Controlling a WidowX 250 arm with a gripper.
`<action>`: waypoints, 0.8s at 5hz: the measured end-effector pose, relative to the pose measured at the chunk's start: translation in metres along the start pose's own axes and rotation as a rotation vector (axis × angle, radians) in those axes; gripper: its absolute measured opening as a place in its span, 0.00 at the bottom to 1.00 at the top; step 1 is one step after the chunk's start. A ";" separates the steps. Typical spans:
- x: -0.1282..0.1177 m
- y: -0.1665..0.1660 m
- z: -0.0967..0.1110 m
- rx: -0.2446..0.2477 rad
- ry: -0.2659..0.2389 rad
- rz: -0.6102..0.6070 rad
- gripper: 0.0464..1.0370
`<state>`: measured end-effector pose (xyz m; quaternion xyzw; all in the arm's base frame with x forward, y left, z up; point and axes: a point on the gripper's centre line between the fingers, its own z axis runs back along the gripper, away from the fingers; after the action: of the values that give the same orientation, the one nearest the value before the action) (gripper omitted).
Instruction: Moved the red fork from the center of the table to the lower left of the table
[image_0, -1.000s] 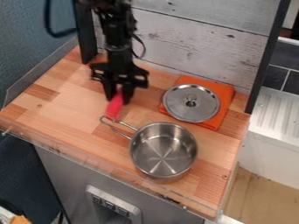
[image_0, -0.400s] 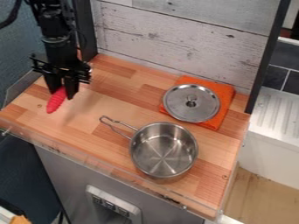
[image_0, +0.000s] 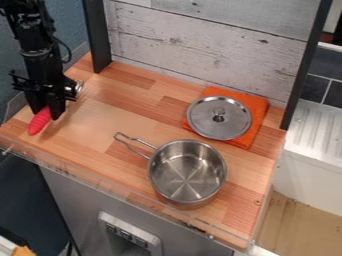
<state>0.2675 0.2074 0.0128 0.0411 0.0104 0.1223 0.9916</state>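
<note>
While upright on the table (image_0: 157, 112), an open pot (image_0: 188, 172), bottom visible, red fork (image_0: 39, 122) in the grip of the pincer (image_0: 46, 113).

This is a kitchen-like setup, with a wooden worktop (image_0: 100, 132) holding a steel saucepan (image_0: 186, 175) and a metal lid (image_0: 234, 120) on an orange cloth (image_0: 259, 107). Behind it stands a whitewashed plank panel (image_0: 214, 55); to one side are dark tiles (image_0: 315, 89) and a white ridged surface (image_0: 314, 127) like a drainboard. The black robot arm (image_0: 40, 52) gives it a lab's look.
</note>
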 end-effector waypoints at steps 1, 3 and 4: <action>0.001 0.005 -0.010 -0.001 0.018 -0.023 0.35; 0.015 -0.001 -0.011 0.015 -0.019 -0.148 0.35; 0.016 -0.005 -0.012 -0.004 -0.034 -0.197 0.42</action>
<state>0.2843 0.2073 -0.0001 0.0398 -0.0026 0.0234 0.9989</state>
